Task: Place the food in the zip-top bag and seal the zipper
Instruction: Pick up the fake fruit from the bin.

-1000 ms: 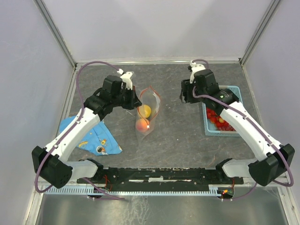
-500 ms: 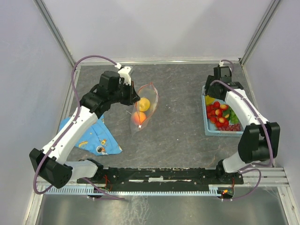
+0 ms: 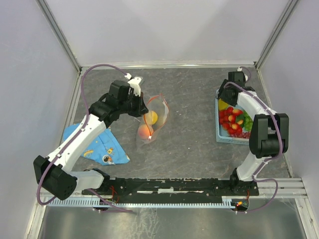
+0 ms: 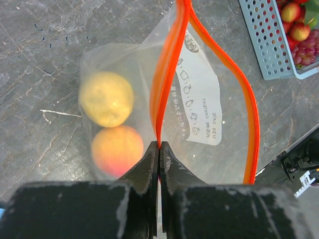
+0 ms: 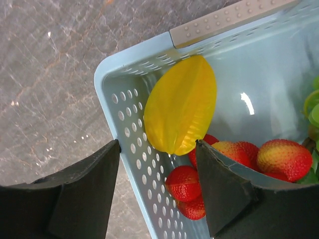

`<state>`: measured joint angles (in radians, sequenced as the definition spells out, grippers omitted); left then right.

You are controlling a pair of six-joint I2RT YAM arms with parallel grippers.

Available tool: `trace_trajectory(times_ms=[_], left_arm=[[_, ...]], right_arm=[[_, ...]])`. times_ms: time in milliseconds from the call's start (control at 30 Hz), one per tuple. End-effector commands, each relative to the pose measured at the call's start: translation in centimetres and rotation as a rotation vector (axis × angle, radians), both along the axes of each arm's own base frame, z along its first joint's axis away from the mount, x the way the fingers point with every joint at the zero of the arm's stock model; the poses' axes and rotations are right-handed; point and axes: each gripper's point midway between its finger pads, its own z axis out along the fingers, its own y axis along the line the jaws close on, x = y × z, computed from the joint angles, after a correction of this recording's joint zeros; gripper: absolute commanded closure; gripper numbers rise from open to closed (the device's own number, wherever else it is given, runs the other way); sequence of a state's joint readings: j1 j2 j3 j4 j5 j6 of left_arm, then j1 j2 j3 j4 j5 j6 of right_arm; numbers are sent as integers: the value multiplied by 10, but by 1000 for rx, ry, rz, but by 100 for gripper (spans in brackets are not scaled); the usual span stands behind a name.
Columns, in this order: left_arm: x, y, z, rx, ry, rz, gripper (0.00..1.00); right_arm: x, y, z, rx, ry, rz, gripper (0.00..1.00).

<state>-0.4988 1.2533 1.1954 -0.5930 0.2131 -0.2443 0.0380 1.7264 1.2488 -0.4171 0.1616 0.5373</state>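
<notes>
Clear, crinkly plastic zip-top bag (image 3: 152, 119) is seen left of centre on the dark stone-patterned table (image 3: 199, 149). One lip of its thin orange-red zipper strip (image 4: 169, 74) is pinched by the left gripper (image 4: 159, 147), whose jaws are pressed fully together. The other lip is bowed away, so the mouth stands agape. A round yellow toy lemon (image 4: 106, 98) and an orange-pink toy peach (image 4: 117, 149) are already lodged inside.

Loading is judged to be the step in hand, and sealing is not yet begun. The right gripper (image 5: 158, 144) is poised with jaws spread wide and nothing held over a corner of the light-blue perforated plastic basket (image 5: 124, 99). There a pointed yellow ribbed toy fruit (image 5: 182, 112) lies above red toy strawberries (image 5: 284, 157). One finger appears to be outside the basket wall. A shift inward is probably needed before the jaws are closed around that fruit.
</notes>
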Motion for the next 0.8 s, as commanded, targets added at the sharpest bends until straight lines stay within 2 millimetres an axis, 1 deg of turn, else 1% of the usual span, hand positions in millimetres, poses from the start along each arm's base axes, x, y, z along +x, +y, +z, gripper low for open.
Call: trace_trajectory(times_ms=[0, 67, 133, 300, 367, 467, 533, 633, 767], left_arm=[[4, -3, 20, -37, -83, -24, 97], [4, -5, 18, -44, -76, -30, 97], [3, -6, 17, -49, -70, -33, 97], [4, -6, 16, -49, -67, -31, 97], [4, -6, 16, -49, -67, -30, 97], [4, -5, 16, -49, -66, -29, 97], [3, -5, 17, -50, -68, -29, 97], [3, -6, 17, -51, -69, -30, 97], [3, -6, 17, -53, -70, -31, 97]], right_arm=[[14, -16, -12, 17, -26, -76, 30], [15, -18, -14, 30, -25, -81, 30], [16, -17, -10, 63, -50, -72, 30], [17, -12, 20, 106, -112, -33, 28], [17, -16, 31, 92, -138, -48, 28], [16, -30, 37, 50, -152, -108, 28], [19, -35, 35, 49, -156, -140, 29], [25, -40, 23, 48, -137, -174, 29], [30, -40, -2, 63, -92, -204, 28]])
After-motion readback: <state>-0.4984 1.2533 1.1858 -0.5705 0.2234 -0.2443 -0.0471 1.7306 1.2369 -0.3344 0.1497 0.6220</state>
